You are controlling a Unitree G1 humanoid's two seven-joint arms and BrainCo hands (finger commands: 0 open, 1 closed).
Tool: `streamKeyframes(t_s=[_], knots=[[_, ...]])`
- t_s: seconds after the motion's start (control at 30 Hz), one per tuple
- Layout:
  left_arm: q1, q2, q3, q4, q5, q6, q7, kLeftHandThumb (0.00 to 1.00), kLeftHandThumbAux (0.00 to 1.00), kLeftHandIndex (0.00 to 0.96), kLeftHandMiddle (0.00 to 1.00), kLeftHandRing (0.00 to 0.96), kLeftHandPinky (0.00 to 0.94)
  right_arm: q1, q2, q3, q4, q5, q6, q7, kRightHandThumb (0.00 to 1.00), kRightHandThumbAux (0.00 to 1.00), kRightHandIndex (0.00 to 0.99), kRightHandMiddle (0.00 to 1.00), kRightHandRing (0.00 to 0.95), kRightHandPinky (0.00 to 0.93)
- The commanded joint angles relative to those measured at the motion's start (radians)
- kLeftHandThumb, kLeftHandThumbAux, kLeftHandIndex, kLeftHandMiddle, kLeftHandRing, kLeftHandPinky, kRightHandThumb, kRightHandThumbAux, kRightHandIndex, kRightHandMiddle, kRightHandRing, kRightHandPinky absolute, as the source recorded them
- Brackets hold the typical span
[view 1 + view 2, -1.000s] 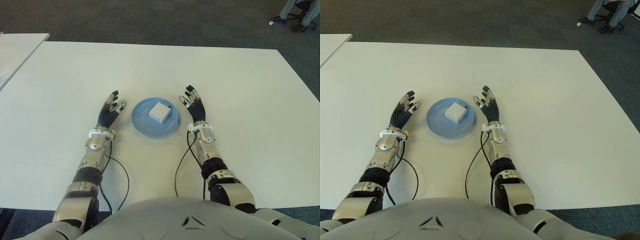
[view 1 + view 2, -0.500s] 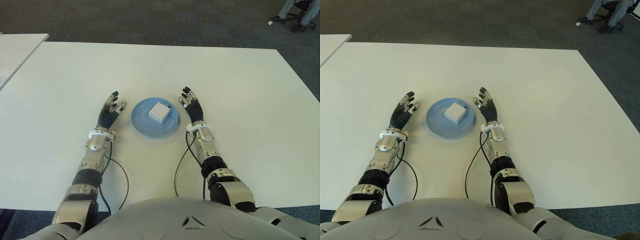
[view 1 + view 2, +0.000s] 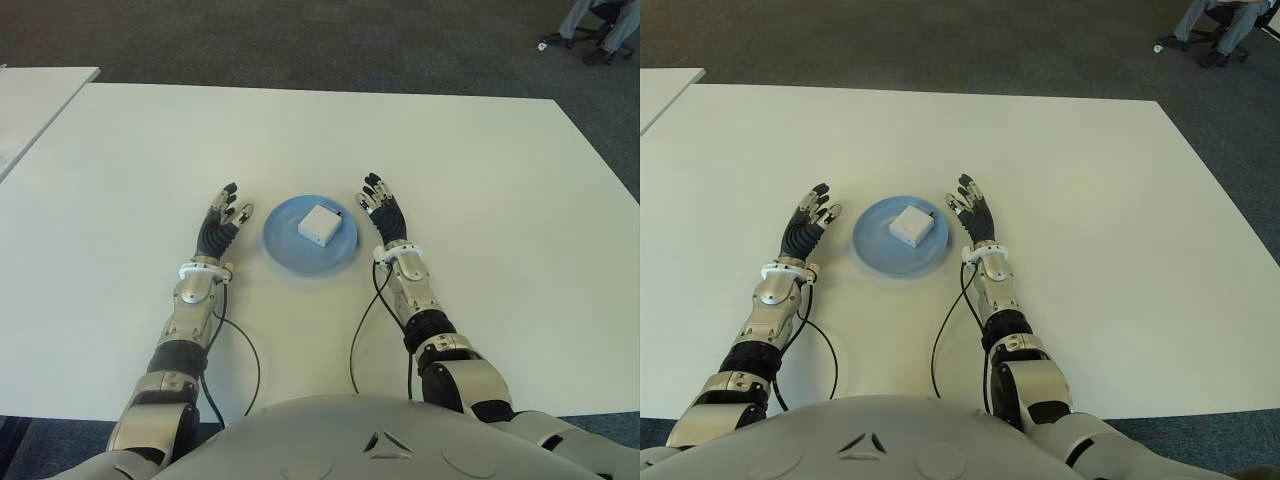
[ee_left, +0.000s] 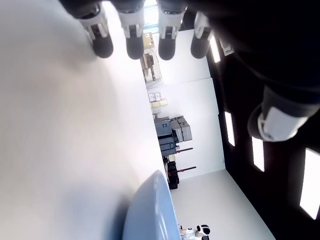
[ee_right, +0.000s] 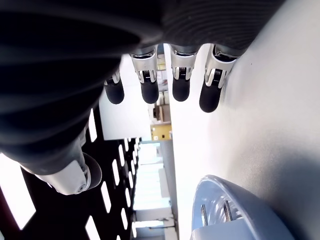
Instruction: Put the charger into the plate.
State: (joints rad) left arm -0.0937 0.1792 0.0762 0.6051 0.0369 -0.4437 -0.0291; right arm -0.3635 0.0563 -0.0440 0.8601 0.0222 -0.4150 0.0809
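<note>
A white square charger [image 3: 319, 223] lies inside the round blue plate [image 3: 286, 248] near the middle of the white table [image 3: 480, 180]. Its two prongs [image 5: 214, 213] show in the right wrist view, above the plate's rim [image 5: 250, 200]. My right hand [image 3: 382, 207] is just right of the plate, fingers stretched out and holding nothing. My left hand [image 3: 222, 221] shows left of the plate, fingers spread and empty. The plate's edge [image 4: 152, 210] appears in the left wrist view.
A second white table's corner [image 3: 40, 95] shows at the far left. A person's legs and a chair base [image 3: 590, 30] are at the far right on the dark carpet. Black cables [image 3: 235, 350] trail from both forearms across the table.
My right hand has shifted slightly toward me and to the left beside the plate. The charger, the plate and the left hand have stayed in place.
</note>
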Motion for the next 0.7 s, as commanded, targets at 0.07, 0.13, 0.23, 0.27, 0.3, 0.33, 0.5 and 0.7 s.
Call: streamKeyframes(t_s=[0.07, 0.13, 0.23, 0.27, 0.3, 0.33, 0.5, 0.7], knots=[[0.013, -0.015, 0.007, 0.022, -0.018, 0.008, -0.005, 0.0, 0.506, 0.0, 0.02, 0.0, 0.0, 0.027, -0.006, 0.006, 0.041, -0.01, 0.067, -0.006, 0.0, 0.642, 0.023, 0.07, 0.042, 0.028], [0.01, -0.017, 0.007, 0.027, -0.021, 0.007, -0.005, 0.0, 0.508, 0.0, 0.021, 0.0, 0.0, 0.026, -0.007, 0.006, 0.044, -0.009, 0.068, -0.005, 0.0, 0.641, 0.022, 0.069, 0.041, 0.028], [0.006, -0.021, 0.01, 0.032, -0.027, 0.005, -0.002, 0.0, 0.51, 0.0, 0.024, 0.0, 0.0, 0.027, -0.009, 0.005, 0.048, -0.008, 0.069, -0.005, 0.0, 0.64, 0.02, 0.068, 0.041, 0.029], [0.006, -0.023, 0.011, 0.034, -0.028, 0.003, 0.0, 0.0, 0.512, 0.0, 0.026, 0.0, 0.0, 0.028, -0.009, 0.005, 0.049, -0.008, 0.069, -0.005, 0.0, 0.639, 0.02, 0.069, 0.042, 0.029], [0.005, -0.024, 0.013, 0.035, -0.028, 0.002, 0.001, 0.0, 0.513, 0.0, 0.027, 0.0, 0.0, 0.028, -0.009, 0.005, 0.05, -0.008, 0.069, -0.005, 0.0, 0.638, 0.02, 0.069, 0.042, 0.029], [0.004, -0.027, 0.014, 0.037, -0.027, -0.001, 0.004, 0.0, 0.513, 0.0, 0.028, 0.0, 0.0, 0.028, -0.01, 0.005, 0.051, -0.007, 0.069, -0.005, 0.0, 0.638, 0.02, 0.069, 0.042, 0.029], [-0.002, -0.036, 0.02, 0.05, -0.019, -0.015, 0.019, 0.0, 0.517, 0.0, 0.035, 0.0, 0.0, 0.029, -0.013, 0.004, 0.058, -0.008, 0.067, -0.006, 0.0, 0.639, 0.021, 0.072, 0.046, 0.038], [-0.008, -0.034, 0.042, 0.059, -0.032, -0.026, 0.028, 0.0, 0.518, 0.0, 0.04, 0.0, 0.0, 0.038, -0.013, 0.008, 0.055, -0.011, 0.065, -0.008, 0.0, 0.651, 0.024, 0.079, 0.055, 0.05]])
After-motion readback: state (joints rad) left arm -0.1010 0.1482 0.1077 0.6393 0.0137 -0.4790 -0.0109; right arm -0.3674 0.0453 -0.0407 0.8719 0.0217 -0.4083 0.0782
